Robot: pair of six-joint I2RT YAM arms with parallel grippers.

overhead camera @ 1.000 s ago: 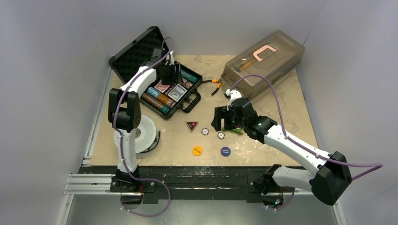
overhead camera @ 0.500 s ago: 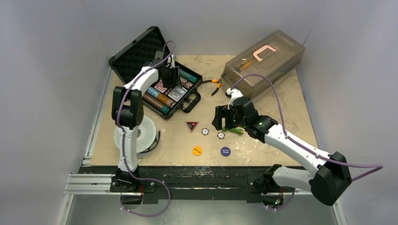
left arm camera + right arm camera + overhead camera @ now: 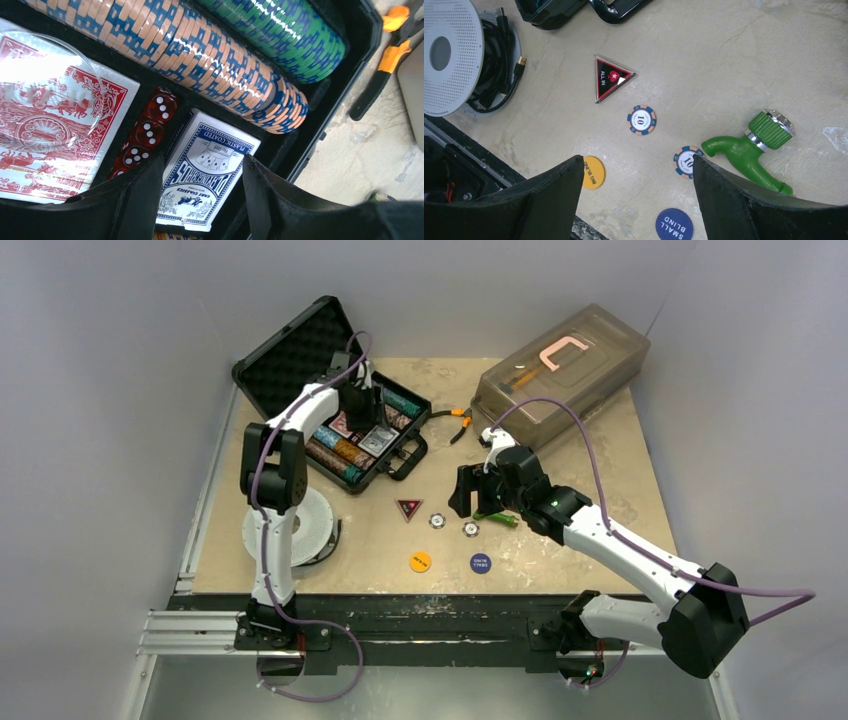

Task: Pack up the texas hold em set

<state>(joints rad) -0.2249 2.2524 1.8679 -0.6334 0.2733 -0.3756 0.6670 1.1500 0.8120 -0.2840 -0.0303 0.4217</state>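
Decks (image 3: 212,150), chip rows (image 3: 220,65) in case (image 3: 290,355) — triangle marker (image 3: 608,77), chips (image 3: 642,119), buttons (image 3: 593,172) loose on tabletop (image 3: 704,65). Left gripper (image 3: 200,172), right gripper (image 3: 636,172) — fingers spread.

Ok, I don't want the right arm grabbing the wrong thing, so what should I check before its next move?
1. Case open for loading: ok, lid up.
2. Right pincer open and empty: ok.
3. Left pincer out of the case: not ok, it hangs open above the blue deck.
4. All pieces packed: not ok. The triangle marker, first chip, second chip, orange button and blue button lie on the table.
5. Second chip clear of the green tap: cannot tell, they sit very close.
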